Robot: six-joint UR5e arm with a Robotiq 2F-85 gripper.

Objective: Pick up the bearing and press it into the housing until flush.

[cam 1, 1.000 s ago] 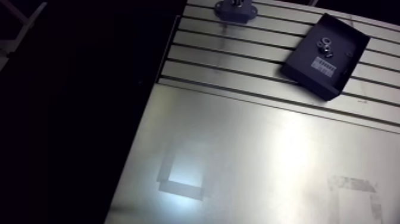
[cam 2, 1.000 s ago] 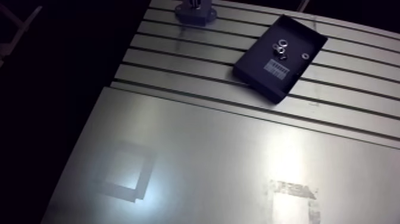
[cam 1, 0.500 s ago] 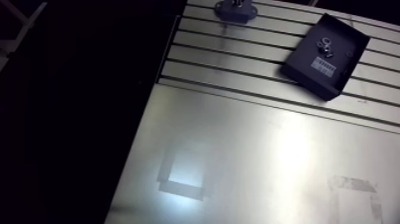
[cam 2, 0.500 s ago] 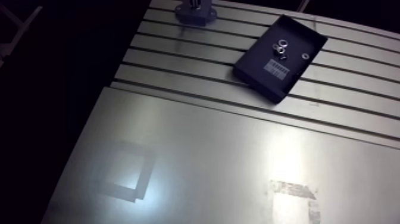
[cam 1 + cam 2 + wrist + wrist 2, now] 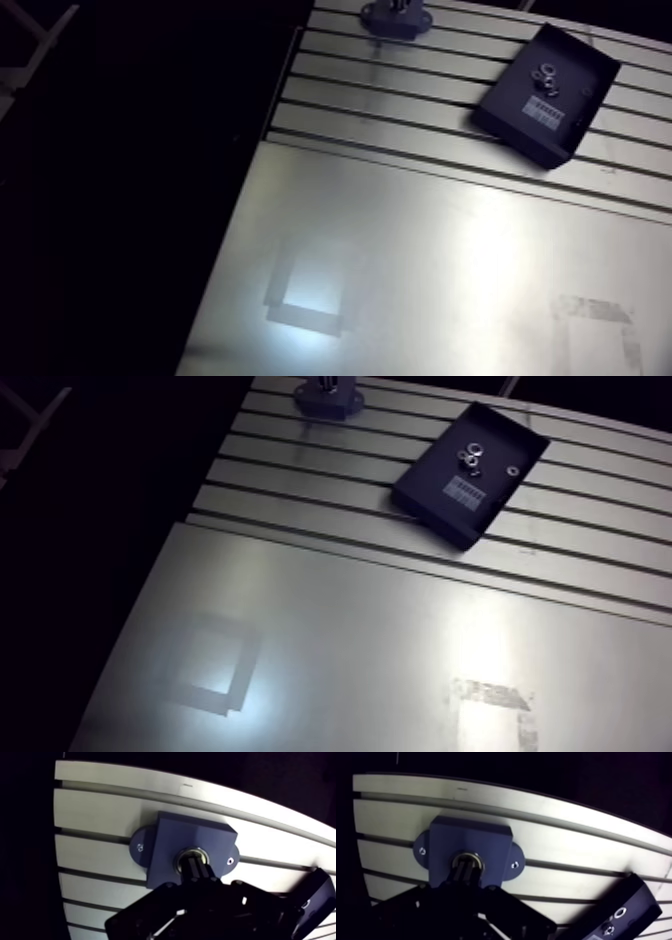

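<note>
Nothing had shifted since earlier: the gripper (image 5: 198,871), fingers together, pressed the bearing (image 5: 192,852) into the housing (image 5: 170,842), seating it flush

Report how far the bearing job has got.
Done: the bearing sits in the bore of the housing, out of the black tray. In hand: the shut pincer bears down on it. Left: pressing it flush; its depth cannot be judged here.
</note>
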